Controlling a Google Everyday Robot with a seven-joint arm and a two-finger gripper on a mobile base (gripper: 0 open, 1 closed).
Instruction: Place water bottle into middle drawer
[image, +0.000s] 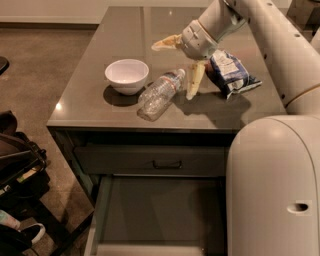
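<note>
Pre-grasp step: claw (172, 71) is spread wide, holding nothing, over the cap end of the bottle (159, 93), which lies on its side on the table (90, 107) just beside the bowl (127, 75). Next move likely needs the fingers astride the bottle, a clench, a lift, then a carry down to the open drawer (160, 215).

The water bottle (159, 94) lies on its side on the surface (85, 107) beside a white bowl (127, 75); the gripper (173, 71) hovers by its cap, fingers (194, 80) spread wide; the middle drawer (155, 215) stands open.
</note>
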